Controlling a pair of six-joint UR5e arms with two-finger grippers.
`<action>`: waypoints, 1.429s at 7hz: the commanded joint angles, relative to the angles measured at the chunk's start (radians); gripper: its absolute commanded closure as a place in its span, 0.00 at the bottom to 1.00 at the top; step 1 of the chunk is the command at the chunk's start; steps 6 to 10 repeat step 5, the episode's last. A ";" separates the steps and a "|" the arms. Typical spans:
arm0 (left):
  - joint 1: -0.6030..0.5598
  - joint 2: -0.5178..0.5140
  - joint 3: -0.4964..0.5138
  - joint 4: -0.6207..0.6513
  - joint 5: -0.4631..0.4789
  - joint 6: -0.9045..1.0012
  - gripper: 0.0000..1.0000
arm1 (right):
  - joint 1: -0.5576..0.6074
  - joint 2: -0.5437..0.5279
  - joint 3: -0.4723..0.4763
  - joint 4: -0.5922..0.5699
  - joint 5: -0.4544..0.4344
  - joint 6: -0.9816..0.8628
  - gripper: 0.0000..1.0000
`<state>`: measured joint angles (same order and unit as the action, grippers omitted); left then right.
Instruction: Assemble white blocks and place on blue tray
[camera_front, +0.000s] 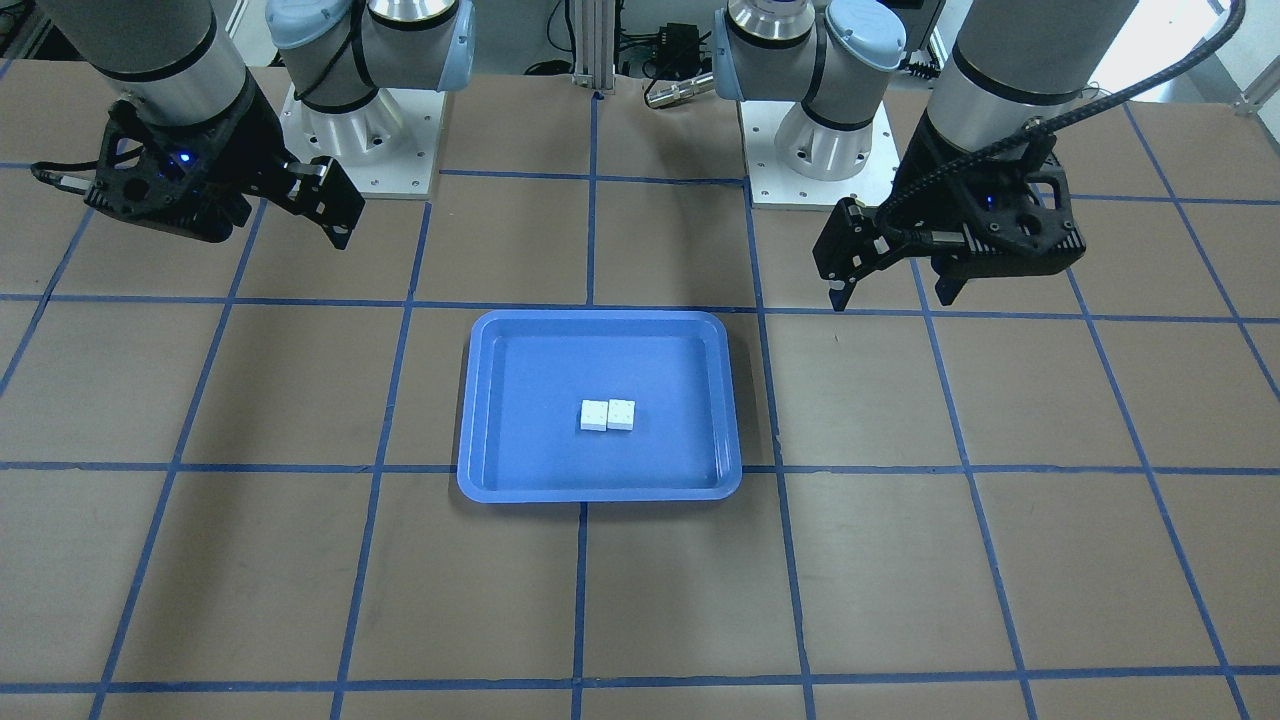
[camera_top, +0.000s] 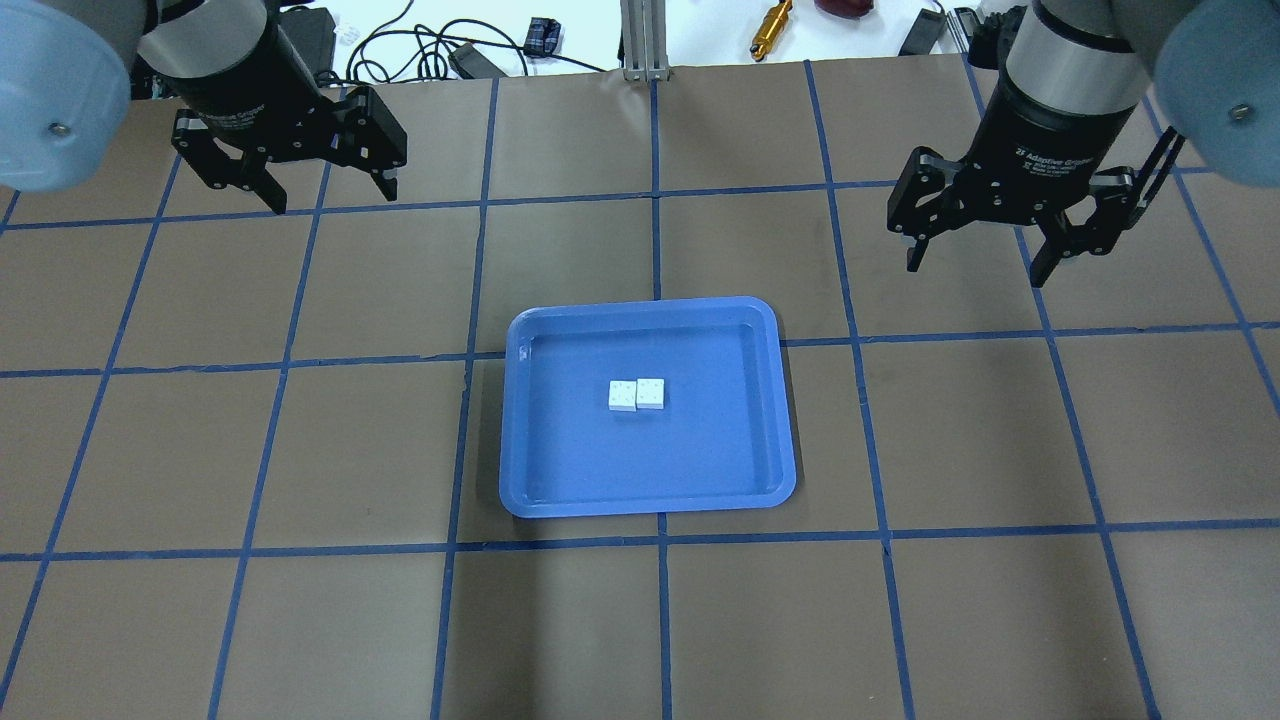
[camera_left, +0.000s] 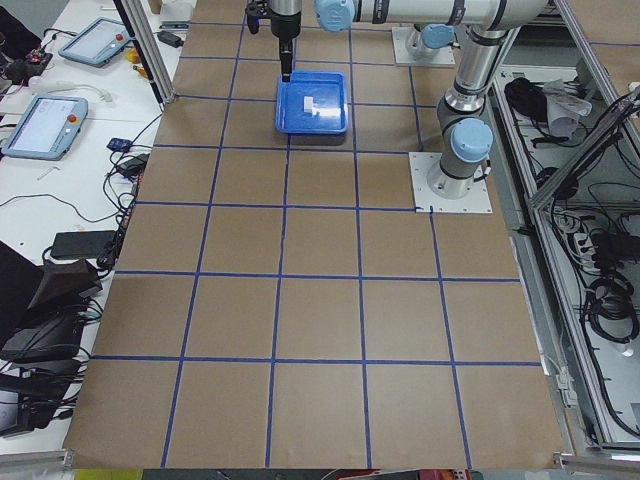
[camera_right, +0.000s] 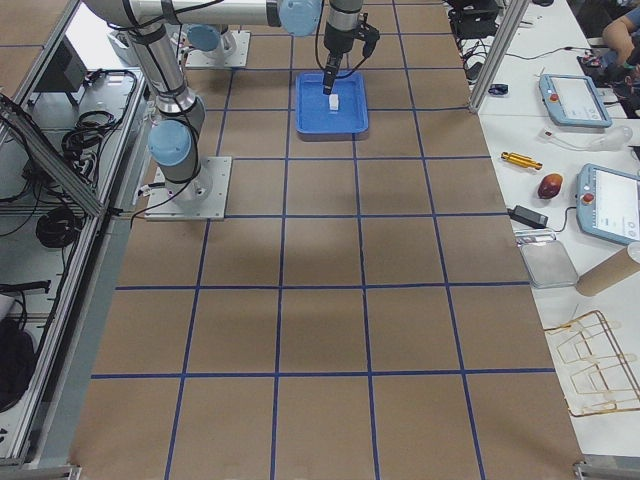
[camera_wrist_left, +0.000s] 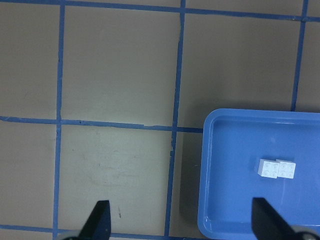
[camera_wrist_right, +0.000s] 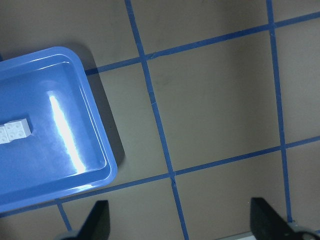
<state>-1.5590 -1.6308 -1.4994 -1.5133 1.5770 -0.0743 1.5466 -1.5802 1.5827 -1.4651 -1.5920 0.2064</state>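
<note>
Left gripper: my left gripper (camera_top: 333, 197) hangs in the air above the table's far left part, well apart from the tray and pointing down. It holds nothing.
Left fingers: my left fingers (camera_wrist_left: 100, 220) are spread wide. In my left wrist view, bare brown table shows between the two tips, and the tray sits off to the lower right.
Table: the table (camera_top: 300, 450) is brown and crossed by a grid of blue tape lines (camera_top: 470, 360).
Blue tray: the blue tray (camera_top: 700, 470) lies flat on the table about midway between my two grippers. One tape line runs under its short axis.
White blocks: the white blocks (camera_top: 637, 394) rest on the tray floor near its middle, studs up. They sit side by side with their edges touching, well clear of the rim all round. I cannot tell whether they are clipped together or only lie against each other.
Right gripper: my right gripper (camera_top: 976, 270) hangs above the table's far right part, off the tray and pointing down. There is nothing in it.
Right fingers: my right fingers (camera_wrist_right: 97, 220) are also spread wide. In my right wrist view, only table and tape lie between them, with a corner of the tray at the left.
</note>
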 joint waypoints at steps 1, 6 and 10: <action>-0.004 -0.004 -0.001 -0.001 0.004 -0.005 0.00 | 0.007 0.000 0.002 -0.023 0.019 -0.052 0.00; 0.003 0.009 0.001 -0.004 0.003 0.171 0.00 | 0.007 -0.004 -0.001 -0.038 0.029 -0.074 0.00; 0.003 0.009 0.001 -0.004 0.003 0.171 0.00 | 0.007 -0.004 -0.001 -0.038 0.029 -0.074 0.00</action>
